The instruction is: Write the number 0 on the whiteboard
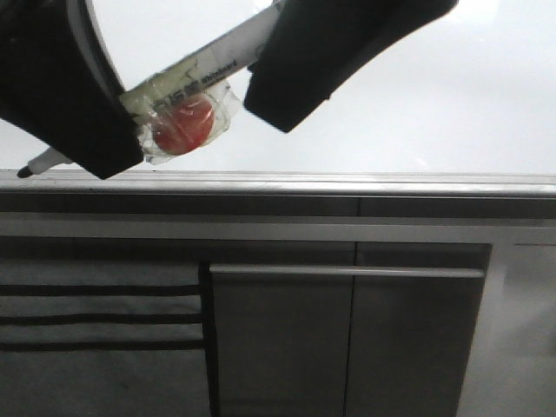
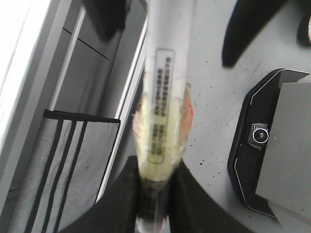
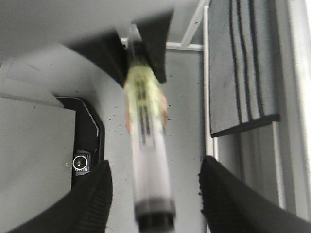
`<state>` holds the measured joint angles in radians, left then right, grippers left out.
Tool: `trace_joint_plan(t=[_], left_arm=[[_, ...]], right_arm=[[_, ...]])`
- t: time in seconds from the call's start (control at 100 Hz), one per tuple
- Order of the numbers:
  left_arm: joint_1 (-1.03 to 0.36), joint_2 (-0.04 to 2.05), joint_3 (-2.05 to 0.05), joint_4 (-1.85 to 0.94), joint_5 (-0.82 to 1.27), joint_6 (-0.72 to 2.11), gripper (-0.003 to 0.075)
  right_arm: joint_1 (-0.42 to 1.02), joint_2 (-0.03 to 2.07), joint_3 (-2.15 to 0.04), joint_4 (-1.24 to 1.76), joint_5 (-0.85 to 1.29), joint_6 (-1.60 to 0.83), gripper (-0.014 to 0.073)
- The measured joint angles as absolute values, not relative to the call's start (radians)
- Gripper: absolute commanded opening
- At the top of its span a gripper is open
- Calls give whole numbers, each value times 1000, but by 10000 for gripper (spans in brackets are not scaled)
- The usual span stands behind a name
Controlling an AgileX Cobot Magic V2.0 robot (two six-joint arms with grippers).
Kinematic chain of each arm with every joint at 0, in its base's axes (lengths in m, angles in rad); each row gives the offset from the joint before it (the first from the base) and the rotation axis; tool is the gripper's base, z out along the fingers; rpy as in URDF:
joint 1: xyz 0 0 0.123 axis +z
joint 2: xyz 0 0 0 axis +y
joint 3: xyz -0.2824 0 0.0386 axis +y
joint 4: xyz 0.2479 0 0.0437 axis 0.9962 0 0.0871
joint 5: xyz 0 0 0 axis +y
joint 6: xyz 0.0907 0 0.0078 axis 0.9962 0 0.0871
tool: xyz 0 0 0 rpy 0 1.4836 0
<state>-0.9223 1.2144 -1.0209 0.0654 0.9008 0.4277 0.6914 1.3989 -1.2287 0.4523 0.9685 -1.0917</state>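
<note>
1. Front view: the whiteboard [image 1: 434,95] fills the upper half behind both arms, glossy, with a grey rail [image 1: 347,184] along its lower edge. Cabinet [image 1: 347,339] fronts sit below it, and a striped cloth [image 1: 95,347] is at 7 o'clock.
2. Same view: the marker [image 1: 208,65] lies slanted, its black tip toward 8 o'clock just above the rail and its barrel rising toward 2 o'clock. A wad of clear tape [image 1: 178,117] with something red inside wraps the mid-barrel.
3. Whether the tip touches the board cannot be told here.
4. Front view gives only two dark masses over the marker's ends, so neither grip can be read there. The wrist views settle it.
5. Left wrist view: the left gripper [image 2: 155,191] is pinched onto the marker, with a finger tight against each side of the barrel just below the tape.
6. Right wrist view: the right gripper [image 3: 155,170] is spread wide. The marker's rear end, blurred, hangs between the fingers [image 3: 92,204], clear of both.
7. Wrist views alone show a black unit [image 2: 260,136] with a small lens, lying on a grey speckled surface beside the marker.
</note>
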Motion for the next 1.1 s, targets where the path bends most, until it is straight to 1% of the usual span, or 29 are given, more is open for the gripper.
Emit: trace_joint_plan(t=[0.64,0.69,0.79,0.89,1.1], left_arm=[[-922,1214,-1021,82,906,434,-20],[-922,1214,-1021,82,906,434,-20],[-922,1214,-1021,82,906,434,-20],[-922,1214,-1021,82,906,434,-20],[-922,1214,-1021,85,904,434,-20]], right_arm=[[695,1417,-1237,510,943,-1100,358],[695,1417,-1237,514,937,-1100,330],[695,1417,-1237,521,935,-1100,231],[695,1417,-1237,523,935,-1100,155],[695,1417,-1237,526,937,-1100,101]])
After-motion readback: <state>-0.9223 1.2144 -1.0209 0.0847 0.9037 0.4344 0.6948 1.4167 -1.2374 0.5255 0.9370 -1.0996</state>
